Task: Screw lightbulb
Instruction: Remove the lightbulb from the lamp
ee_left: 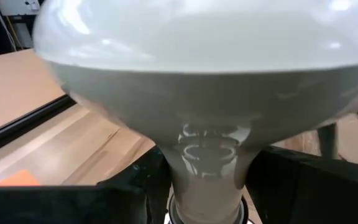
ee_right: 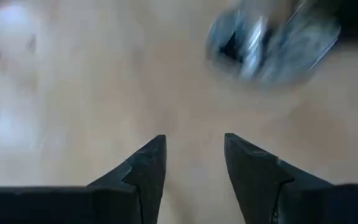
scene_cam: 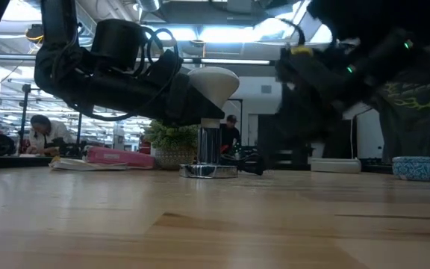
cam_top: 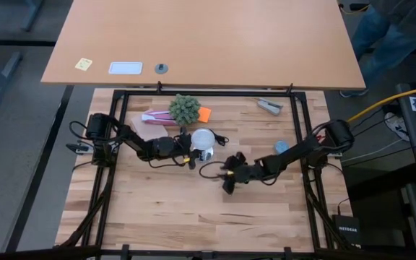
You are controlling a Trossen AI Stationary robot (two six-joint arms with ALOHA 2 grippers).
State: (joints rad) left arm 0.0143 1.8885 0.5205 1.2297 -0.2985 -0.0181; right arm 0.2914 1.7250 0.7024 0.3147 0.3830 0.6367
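The frosted white lightbulb (cam_top: 203,137) stands upright, dome up, with its grey base in the round silver socket (scene_cam: 209,170) at the table's middle. In the low view the lightbulb (scene_cam: 213,82) rises above my left gripper (scene_cam: 200,112), which is closed around its neck from the table's left. It fills the left wrist view (ee_left: 204,74). My right gripper (cam_top: 228,180) is open and empty, a little to the near right of the socket, above bare wood. Its fingers (ee_right: 145,168) point down at the table. My left gripper holds the lightbulb's narrow neck (ee_left: 207,168), just below the dome, between its two fingers (ee_left: 143,186). The fingers come level from the table's left, one on each side of the neck. The bulb stands upright with its base in the socket on the table.
A small green potted plant (cam_top: 184,108), a pink packet (cam_top: 157,115) and an orange piece (cam_top: 204,113) lie behind the socket. A blue bowl (cam_top: 282,146) sits to the right and a grey tool (cam_top: 269,106) at the far right. The socket's black cord (cam_top: 219,140) trails right.
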